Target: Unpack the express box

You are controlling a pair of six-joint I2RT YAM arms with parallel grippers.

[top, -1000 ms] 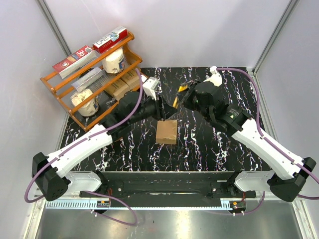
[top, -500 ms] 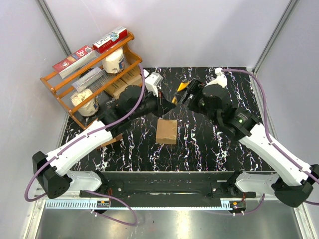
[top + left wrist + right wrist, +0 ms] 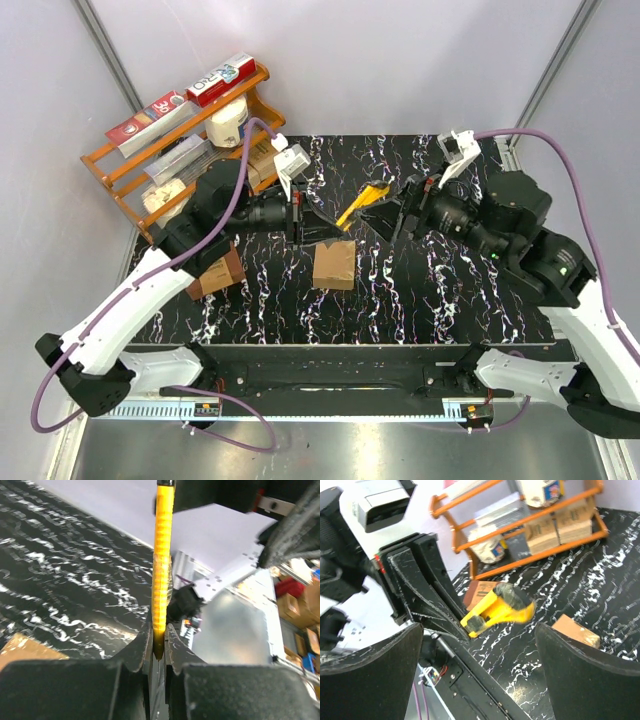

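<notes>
Left gripper (image 3: pixel 322 225) pressed tight on the yellow cutter (image 3: pixel 362 200), I hover just behind the express box (image 3: pixel 333 265) on the table (image 3: pixel 450 290), nearer it than my spread right gripper (image 3: pixel 385 208), the cutter's length slanting away toward that side.

Left tool (image 3: pixel 328 226) pinches a yellow knife (image 3: pixel 362 203); right tool (image 3: pixel 385 213) gapes wide, facing it.

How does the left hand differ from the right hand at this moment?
The left hand is shut on the yellow cutter; the right hand is open and holds nothing. The left hand reaches in from the rack side, the right hand from the opposite side. Both are over the table beyond the express box, pointing toward each other.
</notes>
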